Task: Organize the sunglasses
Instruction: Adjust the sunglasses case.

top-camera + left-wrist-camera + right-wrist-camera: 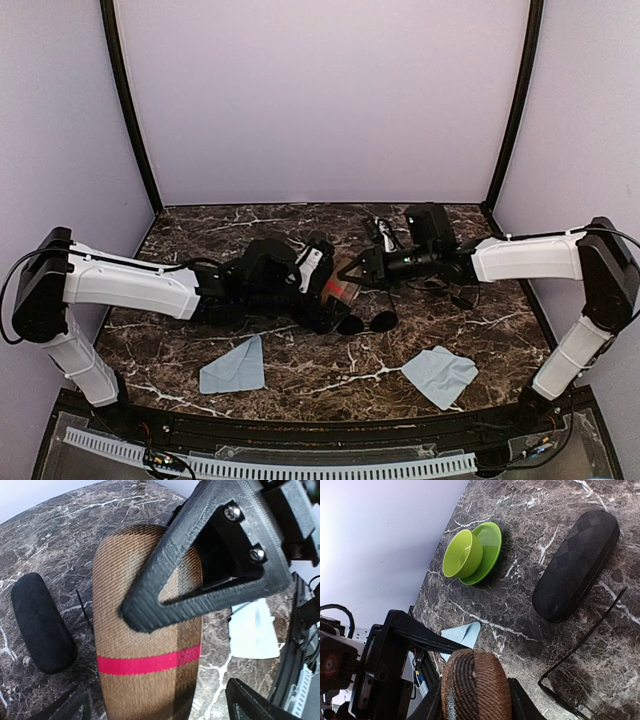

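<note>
One pair of sunglasses [366,322] with dark lenses lies on the marble just in front of both grippers; in the right wrist view only its thin black frame [557,696] shows at the lower right. A brown striped case [145,645] with a red band is at the centre. My right gripper [475,700] is shut on one end of that case [476,682]. My left gripper [162,706] is open, its fingers standing wide on either side of the case without touching it. One right finger [200,575] crosses above the case.
A black quilted case [577,565] lies beside the brown one. A green bowl on a green plate [470,552] stands further off near the wall. Two light blue cloths [233,367] [440,375] lie near the front edge.
</note>
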`<state>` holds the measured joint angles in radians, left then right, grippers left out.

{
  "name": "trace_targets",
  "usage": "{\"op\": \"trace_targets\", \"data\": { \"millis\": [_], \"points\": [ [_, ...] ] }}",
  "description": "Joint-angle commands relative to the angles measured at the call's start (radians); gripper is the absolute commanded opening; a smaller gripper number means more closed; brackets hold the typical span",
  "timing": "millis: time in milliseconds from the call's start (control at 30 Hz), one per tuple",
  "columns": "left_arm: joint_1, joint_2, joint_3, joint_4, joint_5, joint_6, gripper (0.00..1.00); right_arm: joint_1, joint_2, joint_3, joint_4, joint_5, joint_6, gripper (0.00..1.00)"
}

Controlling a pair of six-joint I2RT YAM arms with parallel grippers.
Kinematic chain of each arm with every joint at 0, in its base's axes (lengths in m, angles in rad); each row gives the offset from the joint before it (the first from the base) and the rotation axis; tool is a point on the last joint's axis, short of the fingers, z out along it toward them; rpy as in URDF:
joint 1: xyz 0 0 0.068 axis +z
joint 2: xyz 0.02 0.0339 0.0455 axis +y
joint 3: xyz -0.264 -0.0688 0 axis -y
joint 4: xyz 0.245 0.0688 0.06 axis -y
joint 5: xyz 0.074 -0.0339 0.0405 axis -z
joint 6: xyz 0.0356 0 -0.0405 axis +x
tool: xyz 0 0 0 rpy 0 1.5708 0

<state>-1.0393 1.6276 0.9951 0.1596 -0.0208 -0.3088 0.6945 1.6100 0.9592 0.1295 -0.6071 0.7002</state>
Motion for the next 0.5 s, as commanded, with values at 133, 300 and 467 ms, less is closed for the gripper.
{"op": "trace_targets", "data": {
  "millis": [133, 300, 467],
  "points": [
    [-0.019, 0.053, 0.066, -0.107, -0.129, 0.078, 0.95, 0.023, 0.014, 0.042, 0.027, 0.001, 0.024, 0.0],
    [-0.019, 0.069, 0.07, -0.118, -0.142, 0.08, 0.93, 0.026, 0.015, 0.046, 0.022, 0.001, 0.015, 0.0],
    [-0.018, 0.067, 0.069, -0.117, -0.139, 0.075, 0.9, 0.026, 0.023, 0.046, 0.012, 0.009, 0.003, 0.0]
  ]
}}
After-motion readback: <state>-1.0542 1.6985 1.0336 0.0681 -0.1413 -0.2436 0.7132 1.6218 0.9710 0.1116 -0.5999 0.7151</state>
